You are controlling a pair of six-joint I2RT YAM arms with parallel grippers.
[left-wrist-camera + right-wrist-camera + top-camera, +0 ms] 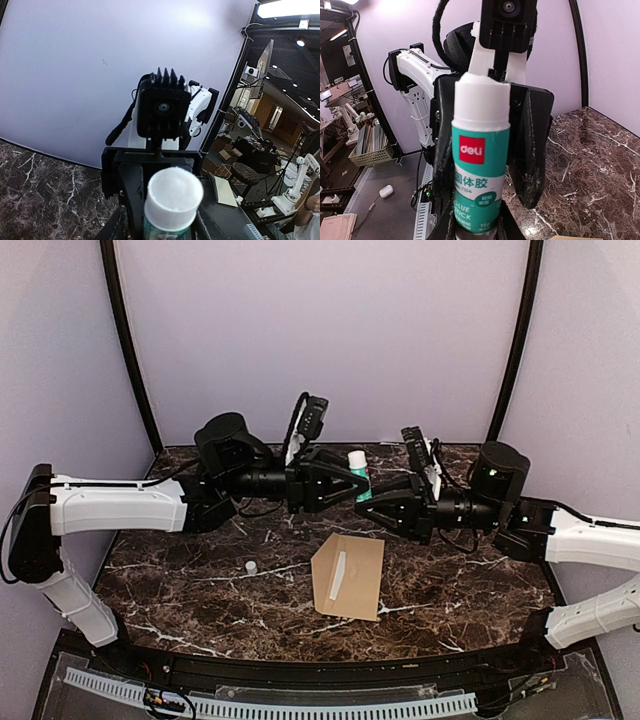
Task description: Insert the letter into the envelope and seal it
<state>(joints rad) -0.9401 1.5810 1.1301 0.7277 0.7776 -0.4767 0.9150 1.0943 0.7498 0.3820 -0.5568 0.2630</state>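
Observation:
The brown envelope [352, 585] lies flat on the marble table [180, 590], with a white strip [339, 578] on its left part. The strip is the letter's edge, in the envelope's mouth. Above the table's back, both grippers meet at an upright green and white glue stick [357, 468]. My right gripper [366, 508] [477, 231] is shut on the stick's lower end [481, 175]. My left gripper [362, 483] [169, 231] stands open, and its black fingers [532, 150] flank the stick's green body with a small gap on one side.
A small white piece [250, 566] sits on the table left of the envelope. The left arm [120, 505] reaches in from the left and the right arm [590, 538] from the right. A black rail [300, 672] runs along the near edge.

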